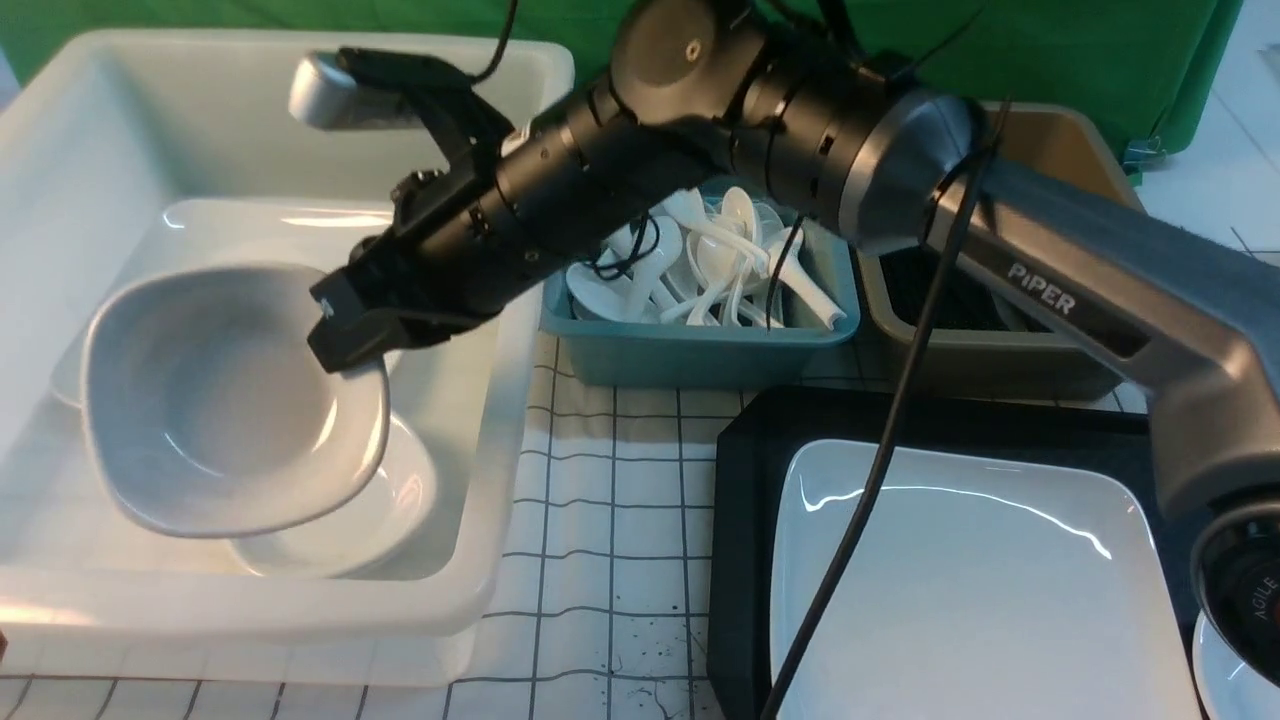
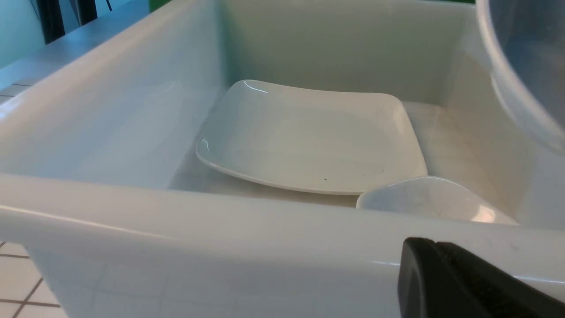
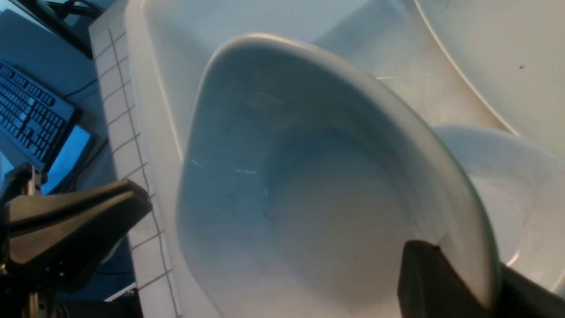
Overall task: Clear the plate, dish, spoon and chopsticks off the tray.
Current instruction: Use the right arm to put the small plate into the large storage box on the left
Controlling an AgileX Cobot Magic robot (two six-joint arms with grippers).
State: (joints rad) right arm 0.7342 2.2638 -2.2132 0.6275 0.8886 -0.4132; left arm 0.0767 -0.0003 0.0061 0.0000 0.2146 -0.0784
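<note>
one dish [image 1: 220, 400] tilted, hollow up, over tub [image 1: 250, 120] | right gripper [image 1: 350, 345] clamped on rim | left gripper [image 2: 446, 278]: shut, empty

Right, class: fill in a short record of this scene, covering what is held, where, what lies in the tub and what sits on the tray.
held: deep greyish-white ceramic dish, rim pinched by the right fingers
where: tilted over the large white plastic tub
in tub: white rounded-square plate with a dark speck; small white dish
on black textured plastic tray: large glossy white rounded-square plate
teal plastic bin: heap of white soup spoons
</note>
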